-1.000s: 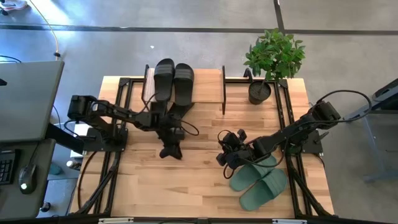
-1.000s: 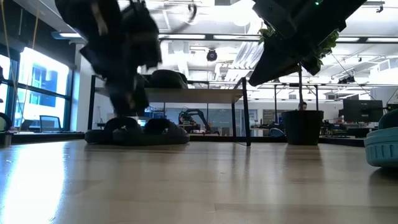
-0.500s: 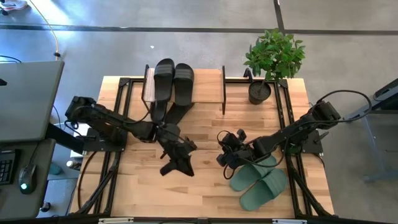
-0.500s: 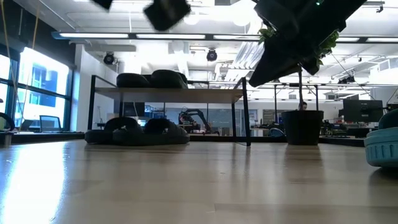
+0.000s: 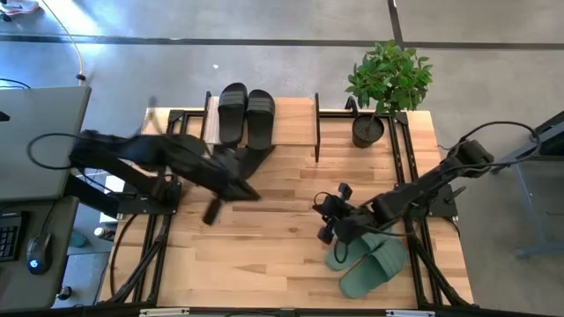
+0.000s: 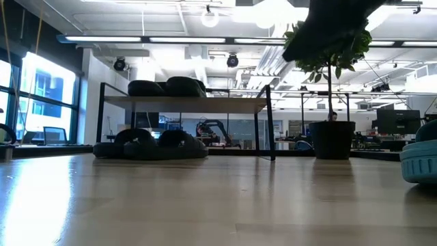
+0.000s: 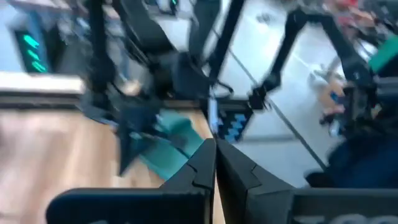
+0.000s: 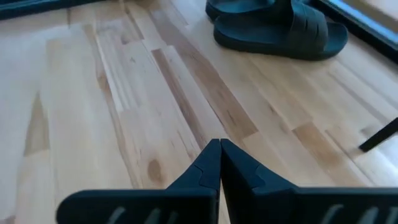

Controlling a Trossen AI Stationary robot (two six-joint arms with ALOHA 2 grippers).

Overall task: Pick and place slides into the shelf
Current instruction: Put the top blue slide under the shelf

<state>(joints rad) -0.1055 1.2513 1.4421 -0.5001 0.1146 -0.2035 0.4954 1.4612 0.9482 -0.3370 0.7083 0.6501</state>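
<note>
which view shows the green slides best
The high view: both green slides lie side by side near the table's right front, partly under the right hand. The low view catches only one edge at far right. The left wrist view shows a green blur. The right wrist view shows none.

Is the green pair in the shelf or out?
Out: the green pair lies on the tabletop by the right gripper, away from the shelf.

Two slides (image 5: 246,115) on the shelf (image 5: 298,121) — plant (image 5: 386,86) beside it.
</note>
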